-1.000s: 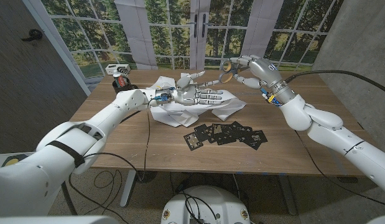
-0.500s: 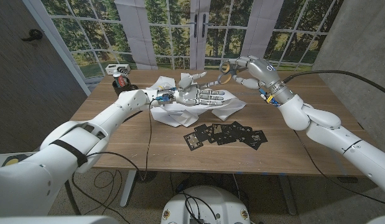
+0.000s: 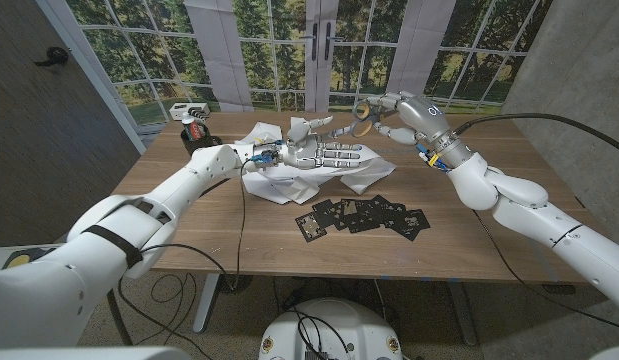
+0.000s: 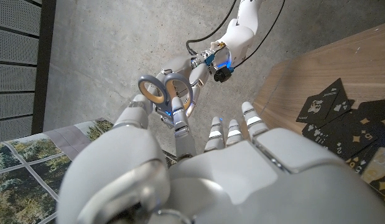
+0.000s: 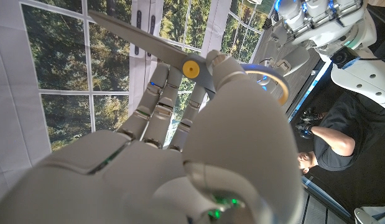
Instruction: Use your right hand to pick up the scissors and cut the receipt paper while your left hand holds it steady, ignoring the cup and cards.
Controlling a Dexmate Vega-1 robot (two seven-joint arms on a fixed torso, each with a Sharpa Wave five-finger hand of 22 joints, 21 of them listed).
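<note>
Now we've got the scissors (image 3: 362, 110) gripped in our right hand (image 3: 394, 112) above the desk's (image 3: 269, 240) far side, left hand (image 3: 324, 153) open in the air over the receipt paper (image 3: 364, 172); next, probably bring blades to paper's edge & cut.

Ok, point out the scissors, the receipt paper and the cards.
scissors (image 5: 191, 68): right wrist view, yellow pivot screw.
receipt paper (image 3: 279, 184): head view, crumpled white sheet under the left hand.
cards (image 3: 364, 215): head view, middle of the black spread.
</note>
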